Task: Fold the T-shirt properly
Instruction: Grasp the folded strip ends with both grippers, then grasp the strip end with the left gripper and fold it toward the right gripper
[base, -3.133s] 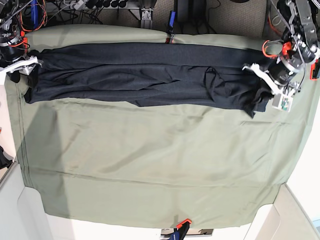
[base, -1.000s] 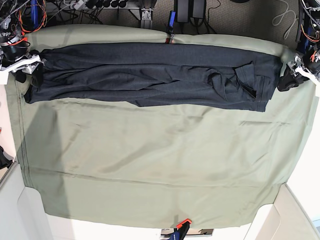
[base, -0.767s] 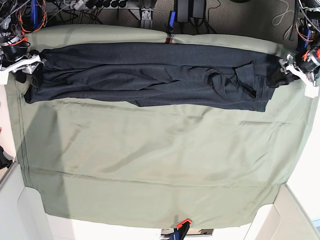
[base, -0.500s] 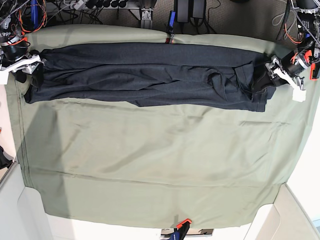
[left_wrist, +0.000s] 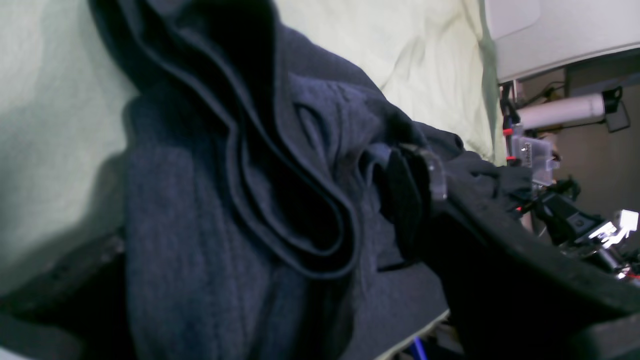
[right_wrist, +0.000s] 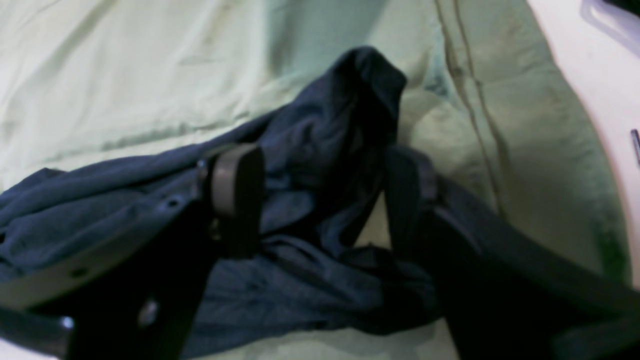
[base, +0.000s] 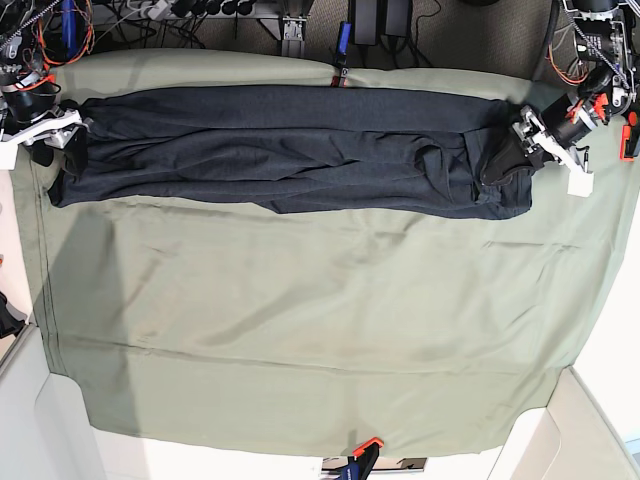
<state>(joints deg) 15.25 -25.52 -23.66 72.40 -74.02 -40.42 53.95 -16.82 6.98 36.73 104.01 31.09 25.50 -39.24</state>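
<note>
The dark navy T-shirt (base: 290, 150) lies as a long, wrinkled folded band across the far side of the olive-green cloth (base: 300, 320). My left gripper (base: 512, 150) is at the shirt's right end in the base view. In the left wrist view the shirt's layered hem (left_wrist: 280, 210) lies between the spread jaws, and one fingertip (left_wrist: 412, 190) rests on the fabric. My right gripper (base: 62, 135) is at the shirt's left end. In the right wrist view the right gripper (right_wrist: 322, 200) is open, and its fingers (right_wrist: 235, 190) straddle a bunched peak of the shirt (right_wrist: 330, 120).
The olive cloth covers the table and hangs past its front edge. An orange clamp (base: 365, 445) pins it at the front and another clamp (base: 340, 72) at the back. Cables and power gear (base: 200, 12) run behind the table. Bare white tabletop (base: 25, 420) shows at the lower corners.
My left gripper came in from the table's right edge onto the shirt's right end, and that end has bunched a little inward. The right gripper has stayed put.
</note>
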